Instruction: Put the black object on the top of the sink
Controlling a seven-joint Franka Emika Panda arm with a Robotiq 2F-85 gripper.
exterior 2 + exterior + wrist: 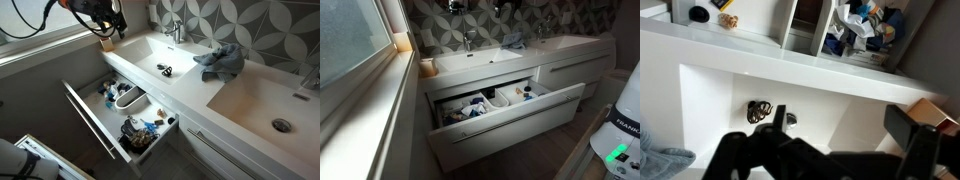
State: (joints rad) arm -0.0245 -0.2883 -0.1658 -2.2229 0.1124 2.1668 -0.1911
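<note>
Starting in an exterior view, the sink [528, 52] sits over an open drawer [505, 108]. In an exterior view, the black object [165, 70] lies down in the basin, with the gripper [108, 22] up high and off to the side. Wrist view: fingers [735, 150] spread wide and empty, so I'd say we're at the reach step, and next it needs to drop over the object and close.

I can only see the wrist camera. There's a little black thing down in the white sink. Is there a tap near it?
Observer: Yes. A tap stands at the back of that basin, behind the black thing, against a tiled wall.
Operator: What's the bluish lump in my corner?
Observer: A crumpled cloth, lying on the flat strip between your basin and a second basin.
Operator: Is my pincer close to the black thing?
Observer: No. The pincer hangs up near the brown box at the end of the sink, off to one side.
</note>
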